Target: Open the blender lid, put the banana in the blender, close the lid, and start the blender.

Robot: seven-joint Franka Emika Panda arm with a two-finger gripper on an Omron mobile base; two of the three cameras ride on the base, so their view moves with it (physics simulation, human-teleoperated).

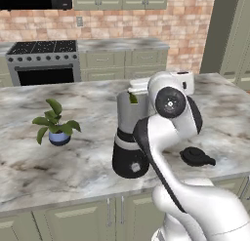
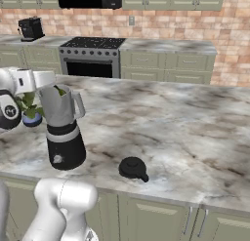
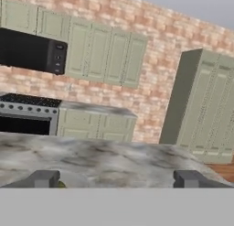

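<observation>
The blender (image 1: 129, 137) stands on the counter (image 1: 58, 162) near its front edge, at the centre of the left base view. The blender lid (image 1: 197, 156) lies on the counter to the lower right of it, apart from the jar. A potted plant (image 1: 56, 123) sits at the left of that frame, well apart from the blender. Behind the counter, at upper left, stands the stove (image 1: 44, 62), with cabinets (image 1: 124, 59) to its right.
</observation>
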